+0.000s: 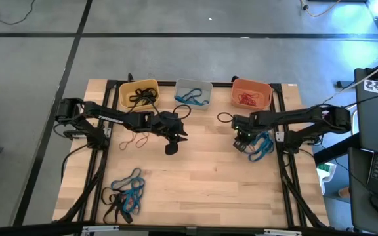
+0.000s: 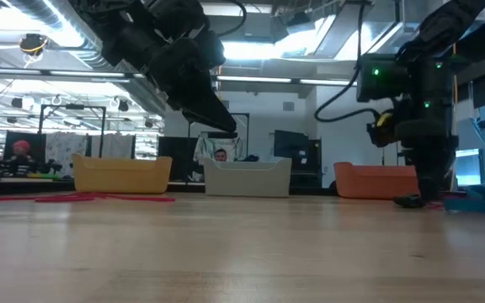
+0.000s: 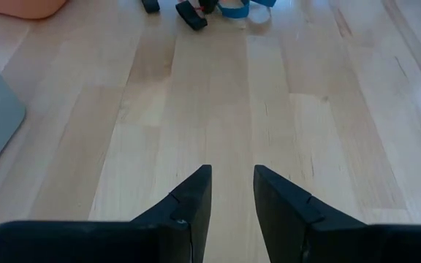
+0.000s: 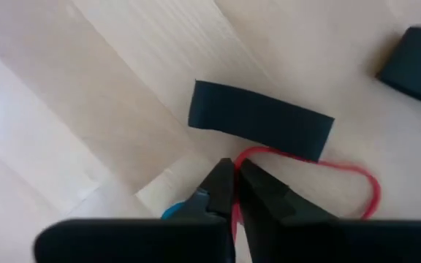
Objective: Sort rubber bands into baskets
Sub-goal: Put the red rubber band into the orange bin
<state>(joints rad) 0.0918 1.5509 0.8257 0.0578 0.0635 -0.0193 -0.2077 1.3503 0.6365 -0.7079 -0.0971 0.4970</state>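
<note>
Half the red band (image 4: pixel 357 175) apparently hides under the right tool (image 4: pixel 234 175).

The only lettering that shows is a short white word along the left arm (image 1: pixel 104 120) in the high view, and it is too small to make out. The baskets, the table and the room behind carry no text, label, number or sign that can be read.

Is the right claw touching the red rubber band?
Touching. In the right wrist view the right claw has its fingers pinched together on the red rubber band, whose strand runs between the tips.
</note>
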